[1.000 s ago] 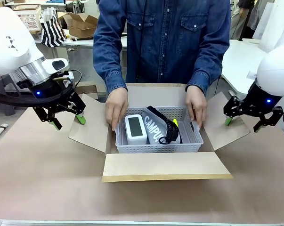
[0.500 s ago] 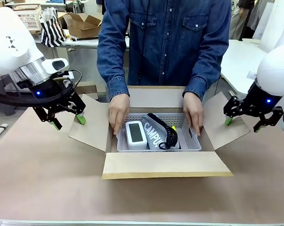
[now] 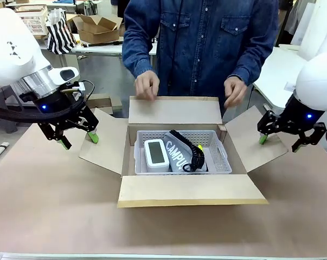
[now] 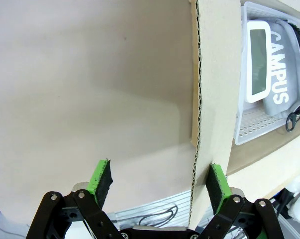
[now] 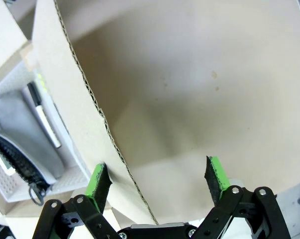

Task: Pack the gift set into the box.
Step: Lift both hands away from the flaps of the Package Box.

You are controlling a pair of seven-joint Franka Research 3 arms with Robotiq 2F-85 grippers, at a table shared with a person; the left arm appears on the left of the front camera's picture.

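Observation:
The gift set's white perforated basket [image 3: 220, 157] rests inside the open brown box [image 3: 190, 190]. In it lie the white device [image 3: 156, 153], the grey lettered pouch [image 3: 177, 153] and the coiled cord [image 3: 197, 153]. The person's hands [image 3: 147, 85] hover above the far flap, off the basket. My left gripper [image 3: 78, 141] stands open beside the left flap. In the left wrist view that flap's edge [image 4: 195, 149] runs between the pads of this gripper [image 4: 158, 185], with the basket [image 4: 259, 125] beyond. My right gripper [image 3: 281, 142] is open at the right flap, whose edge [image 5: 90, 102] crosses between that gripper's [image 5: 157, 181] pads.
Brown paper [image 3: 44, 216] covers the table. Behind the person, on other tables, stand a striped bag [image 3: 60, 33], a smaller carton [image 3: 95, 27] and a white lattice crate [image 3: 33, 19]. A white table [image 3: 277, 67] is at the far right.
The person lowered the basket fully into the box, then let go and lifted both hands above the far flap. Neither arm has moved.

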